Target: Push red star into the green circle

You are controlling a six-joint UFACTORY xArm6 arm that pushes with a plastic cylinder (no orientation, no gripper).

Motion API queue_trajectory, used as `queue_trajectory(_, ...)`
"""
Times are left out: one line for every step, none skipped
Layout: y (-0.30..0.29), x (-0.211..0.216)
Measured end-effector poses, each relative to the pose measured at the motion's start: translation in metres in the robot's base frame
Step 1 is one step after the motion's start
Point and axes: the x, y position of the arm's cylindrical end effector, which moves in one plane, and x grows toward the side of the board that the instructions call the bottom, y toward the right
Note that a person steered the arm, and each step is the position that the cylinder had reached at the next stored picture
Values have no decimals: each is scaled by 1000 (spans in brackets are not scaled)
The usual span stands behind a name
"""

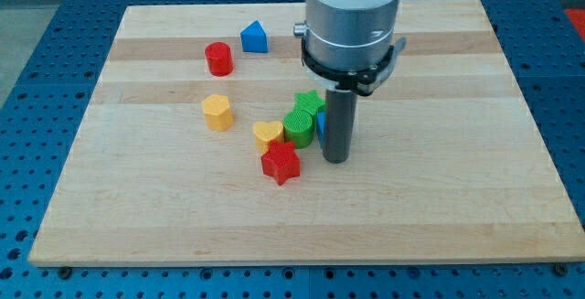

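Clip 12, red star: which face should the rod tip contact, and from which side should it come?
My tip should meet the red star on its lower-left points, coming from the view's bottom-left, since the green circle sits just above and right of it, nearly touching.

Red star (281,164) flat, touching green circle (298,126) below-left.

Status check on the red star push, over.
My tip on the board, right of red star. Red star just below green circle, seemingly touching. Yellow heart crowds the circle's left.

Rod (335,125) hides most of blue block (321,123).
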Motion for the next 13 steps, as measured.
queue_trajectory(-11, 0)
queue_trajectory(-14, 4)
queue_trajectory(-14, 17)
queue_trajectory(-14, 36)
queue_trajectory(-29, 51)
queue_trajectory(-71, 51)
queue_trajectory(-115, 51)
queue_trajectory(-149, 45)
queue_trajectory(-165, 42)
queue_trajectory(-165, 41)
queue_trajectory(-164, 39)
queue_trajectory(-157, 39)
queue_trajectory(-146, 39)
